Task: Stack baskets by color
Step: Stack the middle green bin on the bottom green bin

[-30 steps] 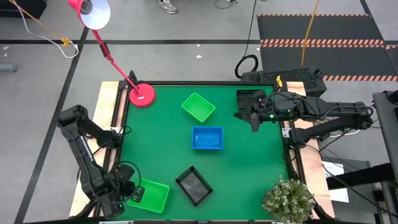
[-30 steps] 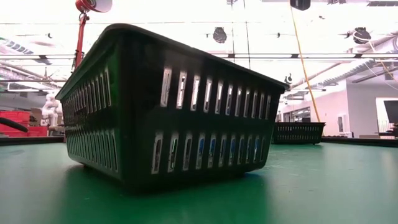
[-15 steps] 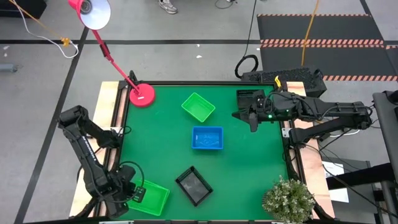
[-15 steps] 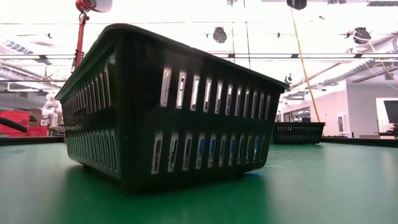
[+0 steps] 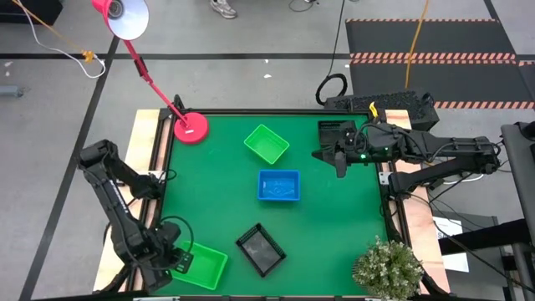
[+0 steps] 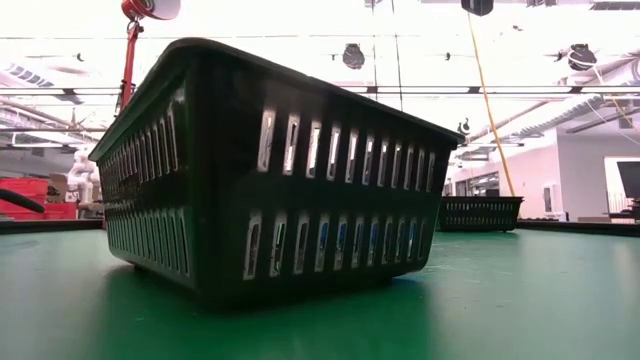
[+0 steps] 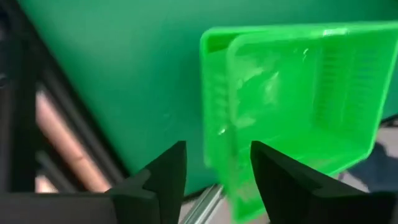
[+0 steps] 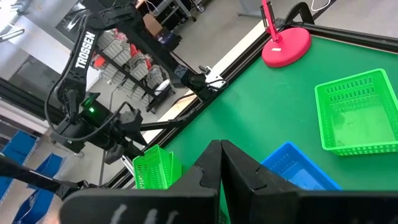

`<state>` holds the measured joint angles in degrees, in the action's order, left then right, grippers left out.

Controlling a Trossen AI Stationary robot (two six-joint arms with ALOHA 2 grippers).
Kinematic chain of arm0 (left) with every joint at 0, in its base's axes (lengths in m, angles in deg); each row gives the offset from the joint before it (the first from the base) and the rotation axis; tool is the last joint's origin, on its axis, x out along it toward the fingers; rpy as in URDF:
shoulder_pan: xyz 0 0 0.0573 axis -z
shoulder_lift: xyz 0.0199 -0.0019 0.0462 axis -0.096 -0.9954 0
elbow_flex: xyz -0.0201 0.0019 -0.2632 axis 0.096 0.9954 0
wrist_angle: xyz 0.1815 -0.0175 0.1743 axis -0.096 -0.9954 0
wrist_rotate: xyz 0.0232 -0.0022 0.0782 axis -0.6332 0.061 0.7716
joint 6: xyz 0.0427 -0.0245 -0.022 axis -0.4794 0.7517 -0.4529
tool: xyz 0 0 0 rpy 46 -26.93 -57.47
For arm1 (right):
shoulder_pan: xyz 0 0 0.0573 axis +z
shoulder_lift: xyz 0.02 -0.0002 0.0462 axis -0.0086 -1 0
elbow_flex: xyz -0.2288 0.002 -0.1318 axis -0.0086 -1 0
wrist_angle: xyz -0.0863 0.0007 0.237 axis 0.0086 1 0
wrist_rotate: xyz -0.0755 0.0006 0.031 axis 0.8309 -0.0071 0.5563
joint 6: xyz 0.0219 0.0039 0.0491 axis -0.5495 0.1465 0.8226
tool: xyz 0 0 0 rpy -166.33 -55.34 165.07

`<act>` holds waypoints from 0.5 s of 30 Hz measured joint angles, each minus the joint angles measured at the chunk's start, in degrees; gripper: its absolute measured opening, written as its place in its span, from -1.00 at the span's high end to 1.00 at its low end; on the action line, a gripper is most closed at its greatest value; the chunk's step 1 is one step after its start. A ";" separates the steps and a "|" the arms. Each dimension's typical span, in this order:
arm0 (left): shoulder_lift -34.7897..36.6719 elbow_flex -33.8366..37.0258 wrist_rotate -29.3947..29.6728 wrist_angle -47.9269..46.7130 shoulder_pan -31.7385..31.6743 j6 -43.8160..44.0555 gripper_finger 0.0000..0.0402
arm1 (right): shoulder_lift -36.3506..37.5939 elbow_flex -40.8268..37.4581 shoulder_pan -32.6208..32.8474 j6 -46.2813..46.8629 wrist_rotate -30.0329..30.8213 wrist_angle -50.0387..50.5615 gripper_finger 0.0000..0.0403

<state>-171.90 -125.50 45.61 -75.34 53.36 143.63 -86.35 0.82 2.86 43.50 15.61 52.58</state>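
Note:
A green basket sits at the table's near left corner; the left wrist view shows two green rims, one inside the other. My left gripper points down over its left end, open, with the short end wall between the fingers. Another green basket rests far of centre, a blue basket at the centre, and a black basket near centre. Another black basket stands at the far right. My right gripper hangs shut above the table beside it.
The red lamp base stands at the far left corner, its arm slanting away over the floor. A small potted plant fills the near right corner. Wooden frame rails run along both side edges. Bare green mat lies right of the blue basket.
The green basket at the near left corner has shifted a little toward the near edge under my left gripper, which has stayed over the basket's left end.

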 joint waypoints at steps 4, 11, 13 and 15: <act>2.30 0.01 -1.37 -1.62 0.13 0.05 0.13 | 0.00 0.00 0.00 0.02 0.00 0.00 1.00; 3.49 0.01 3.42 -2.20 0.08 -2.50 0.70 | 0.00 0.00 0.00 -0.46 0.00 0.02 1.00; 3.49 0.30 4.59 -0.55 0.07 -3.26 0.82 | 0.00 0.00 0.00 -0.46 0.00 0.02 1.00; 3.44 1.01 5.00 -0.08 0.07 -3.14 0.91 | 0.00 0.00 0.00 -0.46 0.00 0.02 1.00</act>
<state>-168.45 -124.49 50.61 -75.43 53.43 140.49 -86.35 0.82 2.86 43.04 15.61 52.60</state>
